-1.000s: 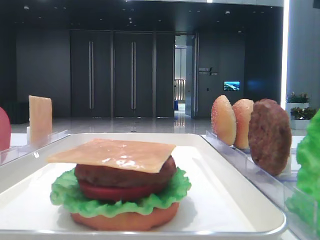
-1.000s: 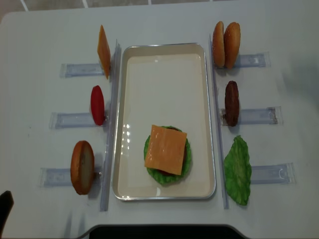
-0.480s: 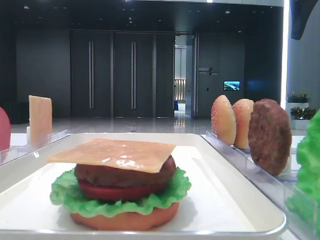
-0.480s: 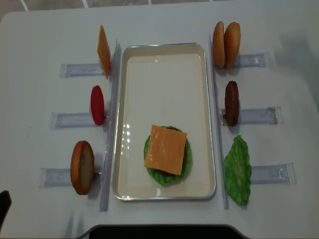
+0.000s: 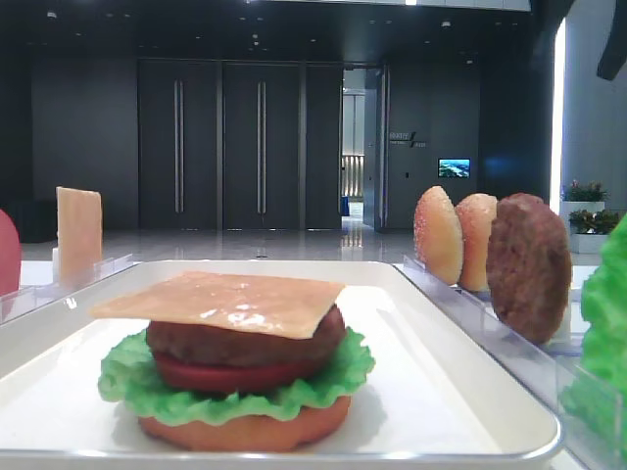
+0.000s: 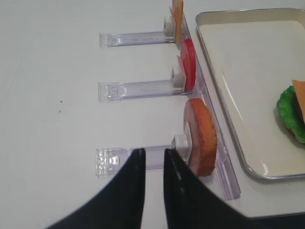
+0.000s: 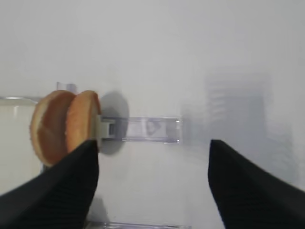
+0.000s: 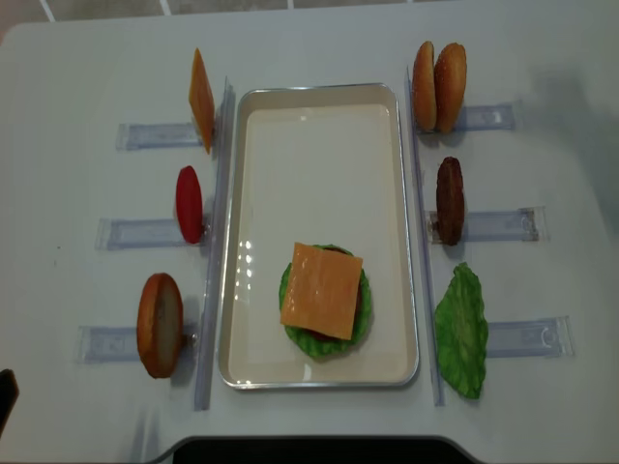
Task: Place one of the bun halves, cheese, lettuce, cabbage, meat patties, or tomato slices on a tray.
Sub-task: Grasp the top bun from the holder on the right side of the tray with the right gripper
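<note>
White tabletop spreads under everything, and behind it the low view shows a dark hall with tall double doors. On the left, clear racks hold a cheese slice, a tomato slice and an orange bun half, all on edge. The left gripper hangs over the nearest rack with its jaws almost together and nothing between them. In the middle, the white tray carries a stack near its front end: bottom bun, lettuce, tomato, patty and cheese on top. On the right stand two bun tops, a spare patty and a lettuce leaf. The right gripper hovers by the bun tops, jaws wide, holding nothing.

Since a second ago the food has not moved; the dark shape at the overhead view's lower left corner has shrunk, and a dark form has entered the low view's upper right corner.

Which bun top is the paler one is hard to judge; the wrist view there is blurred
</note>
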Available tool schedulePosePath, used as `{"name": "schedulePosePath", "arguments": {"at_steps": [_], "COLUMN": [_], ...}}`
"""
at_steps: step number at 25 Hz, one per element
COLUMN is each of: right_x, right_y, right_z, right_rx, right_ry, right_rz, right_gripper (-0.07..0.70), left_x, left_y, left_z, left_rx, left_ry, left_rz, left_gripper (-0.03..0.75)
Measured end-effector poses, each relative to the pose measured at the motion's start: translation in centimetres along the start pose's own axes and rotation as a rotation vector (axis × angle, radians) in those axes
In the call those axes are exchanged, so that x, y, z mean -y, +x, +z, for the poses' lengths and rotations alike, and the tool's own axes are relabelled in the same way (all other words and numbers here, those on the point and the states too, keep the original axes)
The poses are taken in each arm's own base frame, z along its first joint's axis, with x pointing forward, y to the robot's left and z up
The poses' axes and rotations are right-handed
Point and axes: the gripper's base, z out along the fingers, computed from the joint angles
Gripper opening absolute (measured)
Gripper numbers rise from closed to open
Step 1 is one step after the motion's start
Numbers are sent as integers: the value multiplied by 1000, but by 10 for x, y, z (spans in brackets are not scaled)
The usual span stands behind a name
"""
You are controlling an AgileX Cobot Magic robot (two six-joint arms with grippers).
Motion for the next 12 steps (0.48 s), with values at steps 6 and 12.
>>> {"name": "schedulePosePath", "arguments": {"at_steps": [6,12], "right_x": [-40,-68], "right_y": [4,10], "right_z": [3,9], "right_rx": [-10,-28], "right_ry": [-4,-22], "right_rz": [-16,-15], "right_gripper": [465,465], "left_x": [0,0], "left_y": [0,0], "left_z": [0,0], "left_rx": [0,0], "left_ry": [0,0], "left_rz": [0,0], "left_gripper": [95,69]}}
